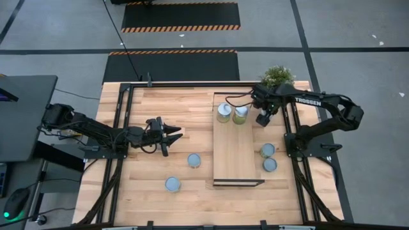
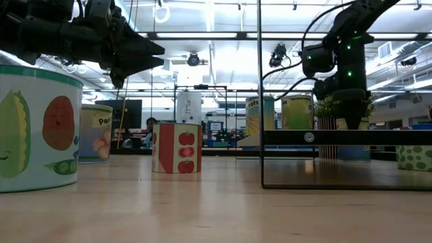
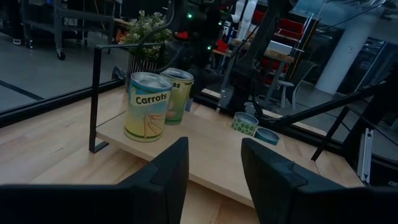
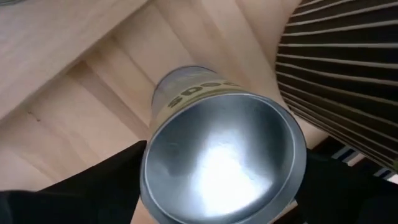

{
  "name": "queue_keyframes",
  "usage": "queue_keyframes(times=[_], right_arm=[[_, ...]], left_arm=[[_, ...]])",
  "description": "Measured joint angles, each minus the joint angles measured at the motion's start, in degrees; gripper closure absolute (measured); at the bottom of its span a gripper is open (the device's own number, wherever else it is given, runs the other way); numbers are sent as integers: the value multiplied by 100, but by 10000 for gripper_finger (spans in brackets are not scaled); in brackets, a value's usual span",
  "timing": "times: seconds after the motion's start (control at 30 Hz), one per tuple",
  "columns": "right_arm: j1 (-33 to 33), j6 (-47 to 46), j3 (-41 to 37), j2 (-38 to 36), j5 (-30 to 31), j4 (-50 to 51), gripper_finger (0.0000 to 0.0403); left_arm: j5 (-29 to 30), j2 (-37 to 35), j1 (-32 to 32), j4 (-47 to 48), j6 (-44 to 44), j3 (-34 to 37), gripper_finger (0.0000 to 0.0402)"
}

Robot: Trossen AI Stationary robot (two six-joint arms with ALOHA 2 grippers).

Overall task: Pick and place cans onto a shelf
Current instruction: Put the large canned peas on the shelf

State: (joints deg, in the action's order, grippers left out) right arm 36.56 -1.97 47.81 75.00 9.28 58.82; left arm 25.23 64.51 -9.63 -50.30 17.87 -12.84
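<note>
Wooden table [image 1: 192, 198], right hand [image 4: 217, 180] spread around can [image 4: 224, 155] beside shelf [image 1: 235, 153], left hand [image 1: 167, 136] part-spread, empty.

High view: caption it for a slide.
Two cans stand on the shelf, right gripper beside them; four more wait on the table.

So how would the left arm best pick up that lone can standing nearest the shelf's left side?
Probably by its round side wall, from above: the can stands upright on the table, apart from the others, so the left tool could straddle it, fingers on opposite sides.
</note>
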Motion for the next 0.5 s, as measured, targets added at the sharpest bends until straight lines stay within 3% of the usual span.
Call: queue_keyframes(times=[0.2, 0.5], right_arm=[[-62, 54, -63, -45, -148, -65, 67], [-730, 82, 54, -469, -124, 445, 69]], left_arm=[[-1, 0, 0, 0, 0, 0, 248], [-1, 0, 2, -1, -25, 0, 248]])
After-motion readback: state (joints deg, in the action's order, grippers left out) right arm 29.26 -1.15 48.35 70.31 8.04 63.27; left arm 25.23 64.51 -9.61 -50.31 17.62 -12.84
